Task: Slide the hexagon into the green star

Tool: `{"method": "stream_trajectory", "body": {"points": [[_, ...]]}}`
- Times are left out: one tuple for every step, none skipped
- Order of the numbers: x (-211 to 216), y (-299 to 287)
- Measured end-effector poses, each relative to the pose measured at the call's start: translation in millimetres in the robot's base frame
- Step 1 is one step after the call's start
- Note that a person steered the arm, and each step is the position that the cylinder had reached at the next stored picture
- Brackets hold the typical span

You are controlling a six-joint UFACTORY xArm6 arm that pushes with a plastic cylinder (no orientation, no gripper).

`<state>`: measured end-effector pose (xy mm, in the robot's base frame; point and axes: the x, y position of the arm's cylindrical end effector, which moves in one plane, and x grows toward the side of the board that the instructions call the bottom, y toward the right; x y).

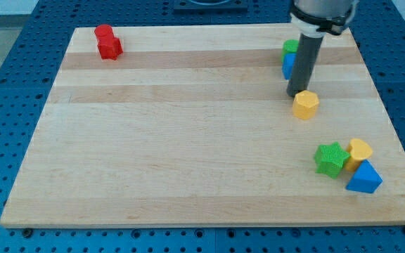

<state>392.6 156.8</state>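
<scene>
The yellow hexagon [305, 105] lies on the wooden board [188, 140] at the view's right, above the middle. My tip [295, 95] stands just at its upper left edge, touching or nearly touching it. The green star [330, 159] lies lower right of the hexagon, near the view's bottom right, a clear gap away. The rod hides part of two blocks behind it.
A yellow heart-like block [360, 150] and a blue triangle [364, 178] sit against the green star's right side. A green block [290, 47] and a blue block [287, 65] lie partly behind the rod. Two red blocks [107, 42] sit at the top left.
</scene>
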Motion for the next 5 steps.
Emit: {"method": "stream_trajectory", "body": {"points": [[3.1, 1.7], [19.8, -0.6], [46.4, -0.6], [68.3, -0.6], [80.3, -0.6]]}}
